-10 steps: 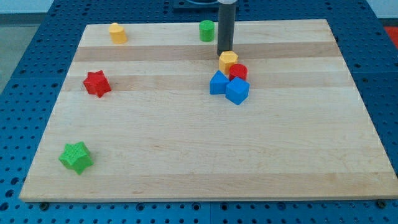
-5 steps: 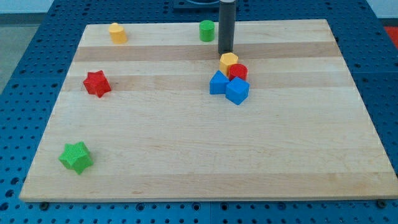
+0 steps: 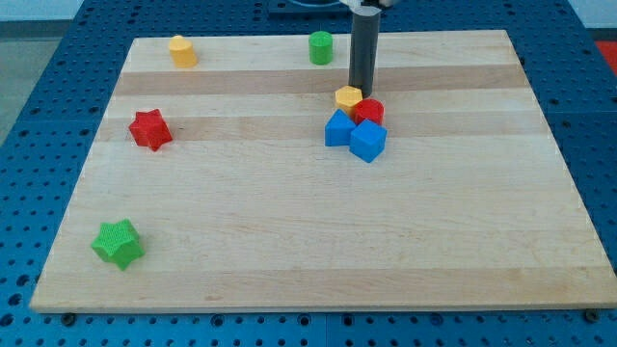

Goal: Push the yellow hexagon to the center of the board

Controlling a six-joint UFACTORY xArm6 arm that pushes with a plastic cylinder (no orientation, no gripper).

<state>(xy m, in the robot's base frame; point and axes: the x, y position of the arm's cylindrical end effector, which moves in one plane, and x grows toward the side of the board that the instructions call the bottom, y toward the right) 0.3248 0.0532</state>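
Nearest, at lower left of the frame: a green star-shaped plastic block [image 3: 118, 242] on the pale wooden board [image 3: 289, 251]. Farther up, at mid left, a red star-shaped plastic block [image 3: 149, 129]. Right of centre, a tight cluster: two blue plastic blocks, one [image 3: 337, 128] partly behind a blue cube [image 3: 368, 141], a red cylinder [image 3: 369, 111] behind them, and the small yellow hexagon block [image 3: 348, 97] wedged at the cluster's upper left, touching the red and blue ones. Just beyond, my tip [image 3: 361, 93] at the hexagon's upper right edge, seemingly in contact. No pincer on this rod, so no jaws to report. Board centre lay toward lower left of the hexagon, blue blocks in the way. Farthest, along the top edge: a green cylinder [image 3: 321, 47] and a yellow cylinder [image 3: 181, 50]. No containers anywhere
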